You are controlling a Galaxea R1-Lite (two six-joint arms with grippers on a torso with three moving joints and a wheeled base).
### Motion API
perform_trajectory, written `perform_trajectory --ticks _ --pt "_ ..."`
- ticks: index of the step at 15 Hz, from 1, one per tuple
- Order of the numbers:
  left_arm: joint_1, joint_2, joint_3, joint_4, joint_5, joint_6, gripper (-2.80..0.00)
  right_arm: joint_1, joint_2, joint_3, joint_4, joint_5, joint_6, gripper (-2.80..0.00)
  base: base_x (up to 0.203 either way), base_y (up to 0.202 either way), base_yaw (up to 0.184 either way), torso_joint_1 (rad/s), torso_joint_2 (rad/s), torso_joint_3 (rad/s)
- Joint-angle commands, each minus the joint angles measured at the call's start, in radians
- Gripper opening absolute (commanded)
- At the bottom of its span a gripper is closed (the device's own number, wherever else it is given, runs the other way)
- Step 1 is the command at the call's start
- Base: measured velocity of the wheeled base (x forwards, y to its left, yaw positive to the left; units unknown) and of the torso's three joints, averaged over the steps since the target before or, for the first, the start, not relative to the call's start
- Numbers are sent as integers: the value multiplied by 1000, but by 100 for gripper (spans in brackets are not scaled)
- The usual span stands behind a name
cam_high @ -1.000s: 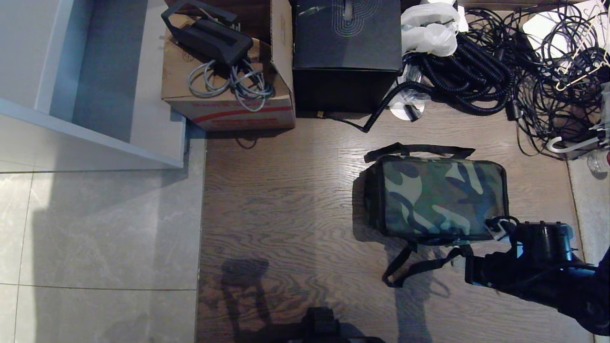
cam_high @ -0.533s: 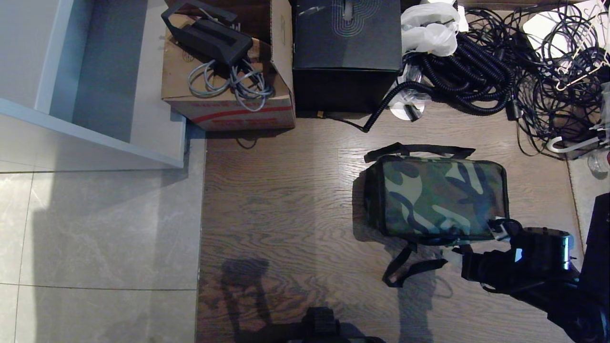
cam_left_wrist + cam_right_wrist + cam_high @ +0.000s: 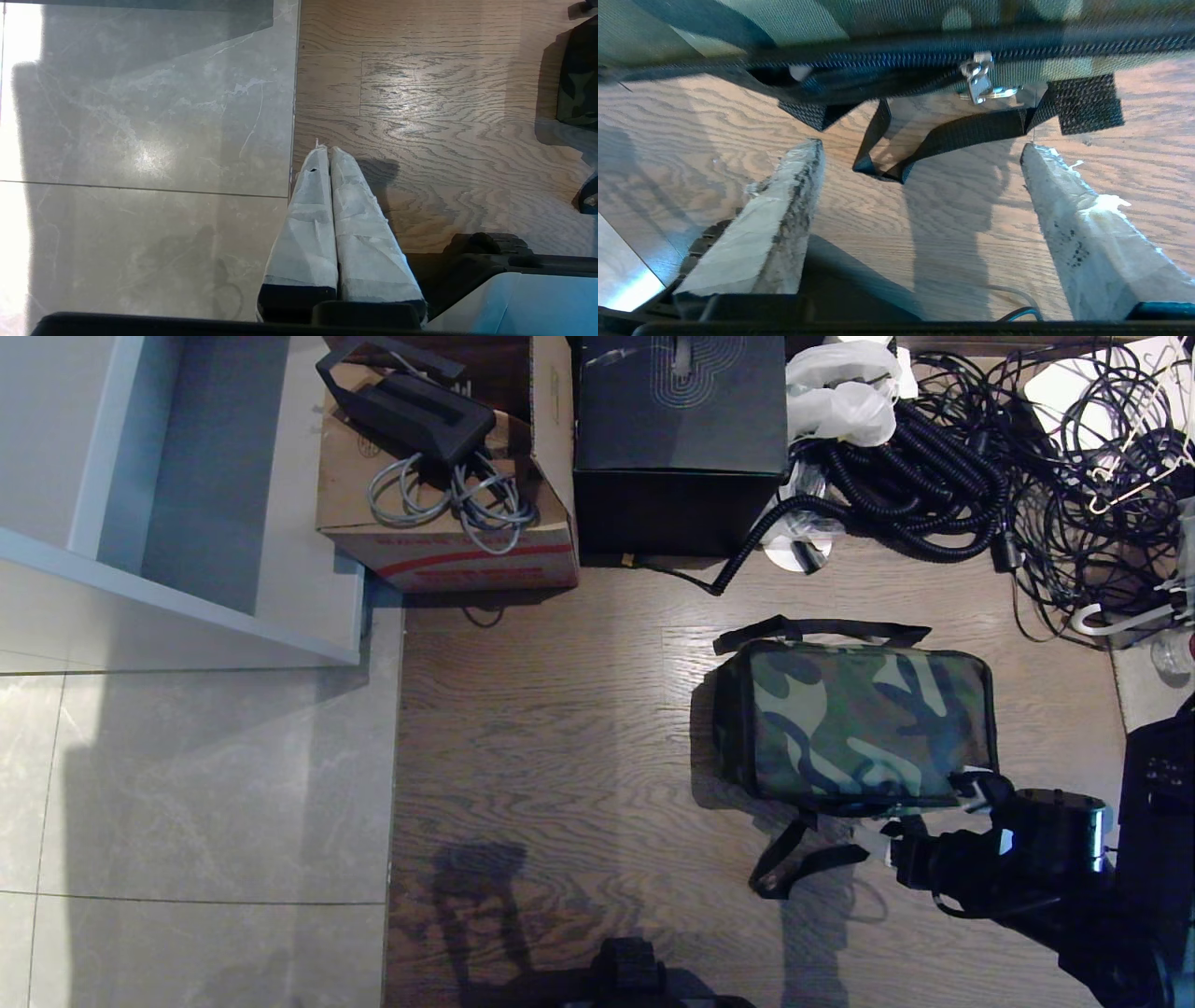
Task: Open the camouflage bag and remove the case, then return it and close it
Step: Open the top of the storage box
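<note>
One camouflage bag (image 3: 854, 723), boxy, lying on the wood floor (image 3: 560, 756) with its patterned top up and lid down; black strap (image 3: 808, 859) looped on the floor along its near side; second strap length showing at the far edge; silver zip pull (image 3: 980, 84) hanging at the near side of the zip line, close to the bag's middle; case not visible in any view; one right gripper (image 3: 920, 149), low over the floor just beside the bag's near right corner, fingers (image 3: 784, 210) spread wide and holding nothing, tips short of the strap and zip pull; one left gripper (image 3: 324, 151), well apart from the bag, above the seam between the wood and the grey tile (image 3: 187, 784), white-wrapped fingers pressed together on nothing; one black cube box (image 3: 680, 439) at the far side of the floor, beside a cardboard box (image 3: 439, 495) carrying a black device and grey cable; one tangle of black cables (image 3: 980, 457) far right
</note>
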Motion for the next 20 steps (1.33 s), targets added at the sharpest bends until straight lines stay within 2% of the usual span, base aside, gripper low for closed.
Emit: perform_trajectory --ticks 1,15,18,20 --pt "0 0 0 -1 0 -1 -280 -2 31 2 -29 2 -2 0 0 0 0 0 0 0" --pt "0 0 0 -1 0 -1 -280 -11 109 40 -30 6 -14 0 0 0 0 0 0 0" --pt "0 0 0 -1 0 -1 -280 -16 130 48 -30 6 -36 0 0 0 0 0 0 0" --pt "0 0 0 -1 0 -1 -280 -33 106 43 -30 4 -89 0 0 0 0 0 0 0"
